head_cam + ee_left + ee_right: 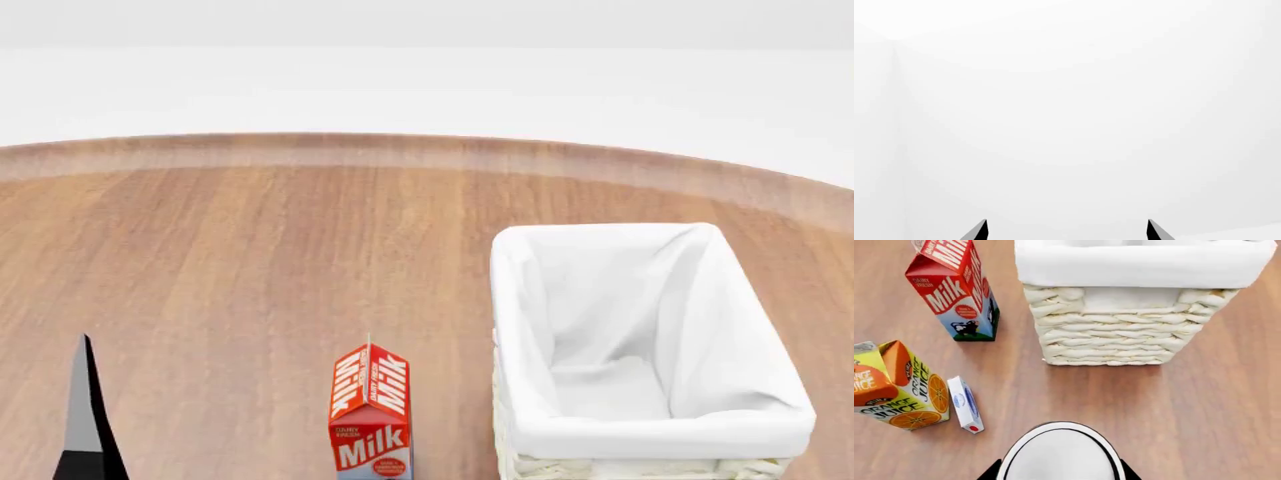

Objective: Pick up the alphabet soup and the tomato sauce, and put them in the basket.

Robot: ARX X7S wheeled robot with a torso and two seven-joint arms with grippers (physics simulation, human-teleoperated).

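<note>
Left gripper (1067, 231) spread, empty, facing blank white. Milk carton (957, 290) upright just left of the basket (1121, 335). Right gripper (1061, 474) pinching a pale-topped can (1062, 455) on the table side of the wicker wall, label hidden, soup or sauce unclear. Likely risk: carried too low, striking that wall or the milk carton and slipping free.

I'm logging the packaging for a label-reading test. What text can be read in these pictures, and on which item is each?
"Milk": red and white milk carton, on its front and again near its top.
"ORANGE JUICE": orange juice carton, printed on more than one face.
Small print on both cartons: too small to read.
Small white and blue box: marks too small to read.
Basket: no text.
</note>
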